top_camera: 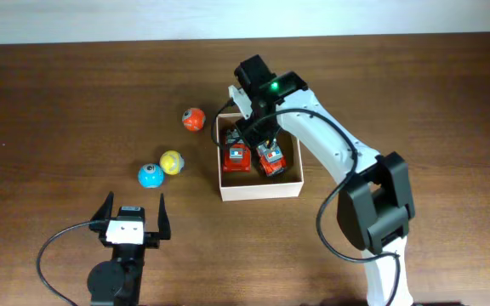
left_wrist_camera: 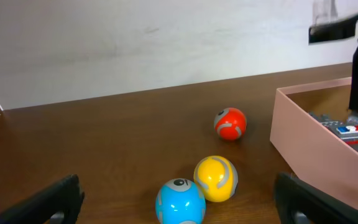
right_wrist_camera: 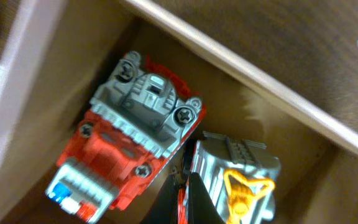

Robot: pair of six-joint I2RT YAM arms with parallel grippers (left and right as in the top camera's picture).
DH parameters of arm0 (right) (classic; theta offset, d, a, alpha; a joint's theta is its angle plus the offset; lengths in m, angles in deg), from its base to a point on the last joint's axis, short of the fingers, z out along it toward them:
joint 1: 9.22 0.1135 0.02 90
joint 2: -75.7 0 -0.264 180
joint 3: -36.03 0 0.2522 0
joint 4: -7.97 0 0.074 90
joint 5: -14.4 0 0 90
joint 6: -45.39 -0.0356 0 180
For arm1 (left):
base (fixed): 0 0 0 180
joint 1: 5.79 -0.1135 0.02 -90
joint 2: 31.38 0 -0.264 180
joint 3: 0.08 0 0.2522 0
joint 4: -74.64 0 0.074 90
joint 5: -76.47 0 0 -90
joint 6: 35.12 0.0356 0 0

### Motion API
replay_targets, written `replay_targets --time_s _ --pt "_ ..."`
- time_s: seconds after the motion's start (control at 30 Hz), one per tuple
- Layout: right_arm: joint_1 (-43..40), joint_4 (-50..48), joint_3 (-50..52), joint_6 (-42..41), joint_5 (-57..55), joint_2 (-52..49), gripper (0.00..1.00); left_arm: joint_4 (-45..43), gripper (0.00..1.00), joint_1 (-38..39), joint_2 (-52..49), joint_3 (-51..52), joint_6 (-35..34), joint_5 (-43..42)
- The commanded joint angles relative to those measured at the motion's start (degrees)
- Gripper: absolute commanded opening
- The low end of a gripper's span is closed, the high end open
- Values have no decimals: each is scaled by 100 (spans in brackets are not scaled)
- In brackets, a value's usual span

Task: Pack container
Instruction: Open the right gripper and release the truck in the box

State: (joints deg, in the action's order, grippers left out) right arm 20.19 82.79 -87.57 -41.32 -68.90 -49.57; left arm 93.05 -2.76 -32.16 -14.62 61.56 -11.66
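The container (top_camera: 260, 190) is a shallow white-walled box with a tan cardboard floor at the table's middle. It also shows in the left wrist view (left_wrist_camera: 309, 134) and the right wrist view (right_wrist_camera: 241, 74). Two red toy cars lie inside it side by side, the left car (top_camera: 236, 158) (right_wrist_camera: 135, 134) and the right car (top_camera: 270, 159) (right_wrist_camera: 238, 168). My right gripper (top_camera: 262, 136) (right_wrist_camera: 184, 199) reaches down into the container, its fingers nearly together on a thin red edge of the right car. My left gripper (top_camera: 132, 214) (left_wrist_camera: 180, 211) is open and empty near the front left.
Three balls lie on the table left of the container: an orange one (top_camera: 194, 119) (left_wrist_camera: 230, 123), a yellow one (top_camera: 172, 161) (left_wrist_camera: 215, 178) and a blue one (top_camera: 149, 175) (left_wrist_camera: 180, 198). The yellow and blue balls touch, just ahead of my left gripper.
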Motion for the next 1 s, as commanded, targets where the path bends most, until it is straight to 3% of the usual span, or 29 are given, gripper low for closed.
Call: replay_targets --time_s 0.0,0.97 --pt "-26 -11 -70 57 -87 -188 4 13 99 -35 44 24 92 -66" --pt "-328 -129 -70 83 -374 -251 4 13 99 -35 44 24 92 -66"
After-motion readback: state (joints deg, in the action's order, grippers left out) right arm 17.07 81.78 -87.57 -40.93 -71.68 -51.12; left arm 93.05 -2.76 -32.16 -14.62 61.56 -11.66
